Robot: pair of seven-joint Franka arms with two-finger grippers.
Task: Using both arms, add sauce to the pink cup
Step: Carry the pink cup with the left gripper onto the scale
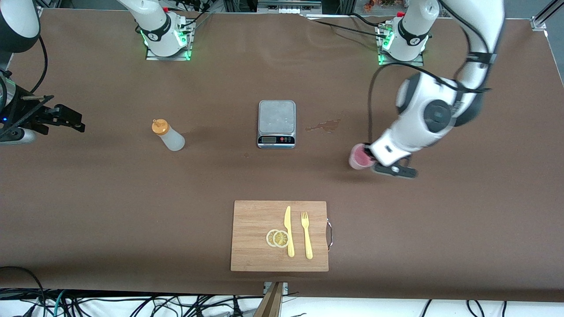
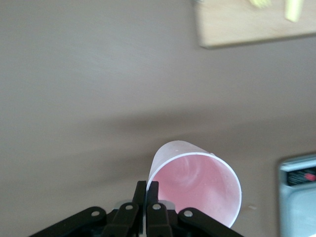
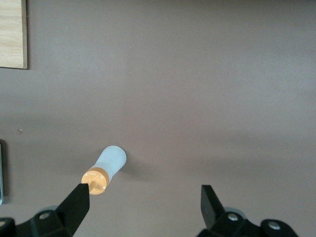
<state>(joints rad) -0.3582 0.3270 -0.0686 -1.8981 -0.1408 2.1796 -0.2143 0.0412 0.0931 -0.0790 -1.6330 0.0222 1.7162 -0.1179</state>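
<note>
Left gripper (image 2: 146, 197) is pinching the pink cup (image 1: 360, 158) by its rim, toward the left arm's end from the kitchen scale (image 1: 276, 123). Right gripper (image 3: 145, 202) hangs wide open, sauce bottle (image 1: 168, 135) standing toward the right arm's end from the scale.

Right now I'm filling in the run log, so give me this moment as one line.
left gripper: shut on pink cup rim | right gripper: open, waiting above sauce bottle | sauce bottle: standing beside scale | pour: not yet
</note>
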